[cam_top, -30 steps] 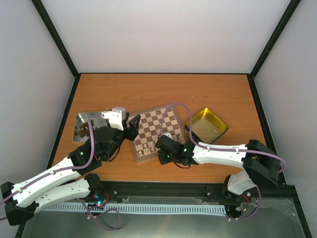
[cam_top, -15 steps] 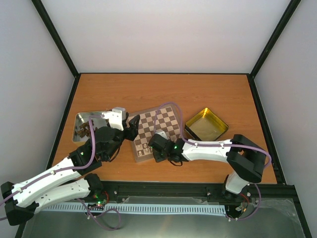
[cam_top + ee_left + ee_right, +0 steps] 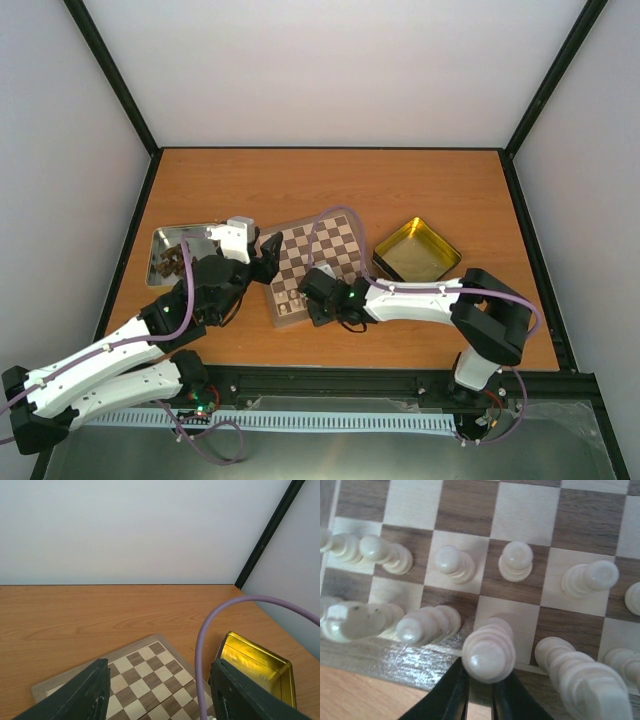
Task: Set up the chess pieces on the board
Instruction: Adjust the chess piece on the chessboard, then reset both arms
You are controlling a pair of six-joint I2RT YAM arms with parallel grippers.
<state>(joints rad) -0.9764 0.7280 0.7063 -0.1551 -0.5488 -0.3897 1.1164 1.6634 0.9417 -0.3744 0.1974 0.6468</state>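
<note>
The board (image 3: 325, 250) lies at the table's middle, turned a little. Several cream-white chess pieces (image 3: 290, 299) stand on its near rows; the right wrist view shows them close up (image 3: 516, 560). My right gripper (image 3: 312, 296) is low over the board's near edge. In the right wrist view it (image 3: 481, 692) is shut on a cream piece (image 3: 488, 651) over a cream square in the nearest row. My left gripper (image 3: 268, 254) hovers at the board's left edge, open and empty (image 3: 160, 700), with the board (image 3: 145, 672) below it.
A silver tray (image 3: 165, 240) holding dark brown chessmen (image 3: 170, 263) sits left of the board. A square gold tin (image 3: 417, 250) stands right of it and shows in the left wrist view (image 3: 260, 662). A purple cable (image 3: 210, 645) arcs over the board.
My right gripper has slid left along the board's near edge with the cream piece. The left arm has not moved.
</note>
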